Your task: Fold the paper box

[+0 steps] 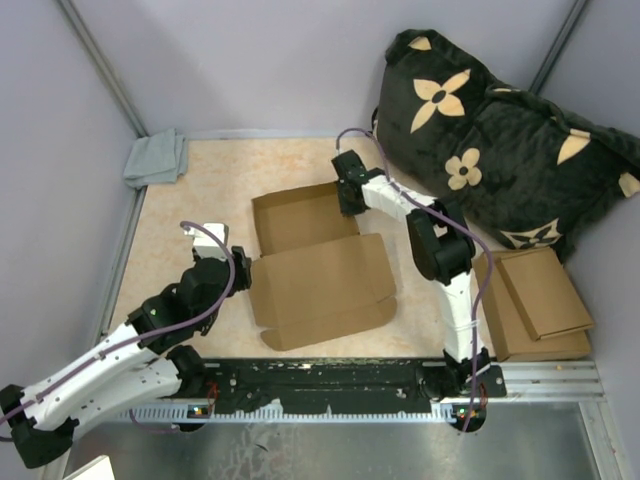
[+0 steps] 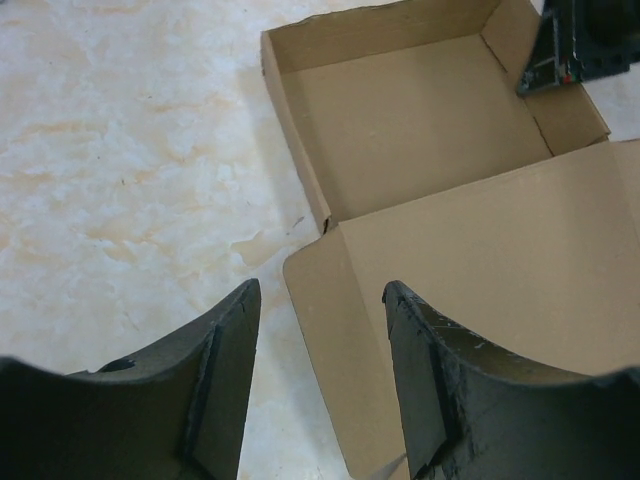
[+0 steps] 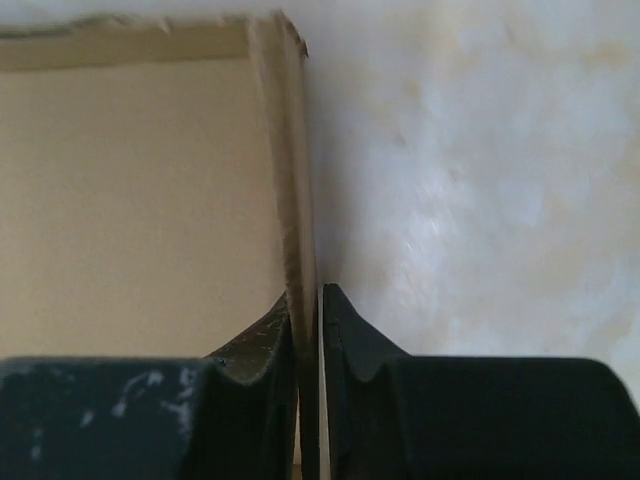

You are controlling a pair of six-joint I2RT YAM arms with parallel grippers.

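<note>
The paper box runs off the left wrist view.

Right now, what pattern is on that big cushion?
The cushion is black with tan flower motifs; top view shows it best.

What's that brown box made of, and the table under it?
The paper box looks like corrugated cardboard, plain matte brown, with a raw fibrous edge on its wall. The table has a smooth, cream-and-peach marbled surface, likely printed laminate or vinyl; I cannot tell which.

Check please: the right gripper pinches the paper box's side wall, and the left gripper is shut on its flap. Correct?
No: the left wrist view shows the left gripper open, holding nothing. The right gripper does pinch the paper box wall.
</note>
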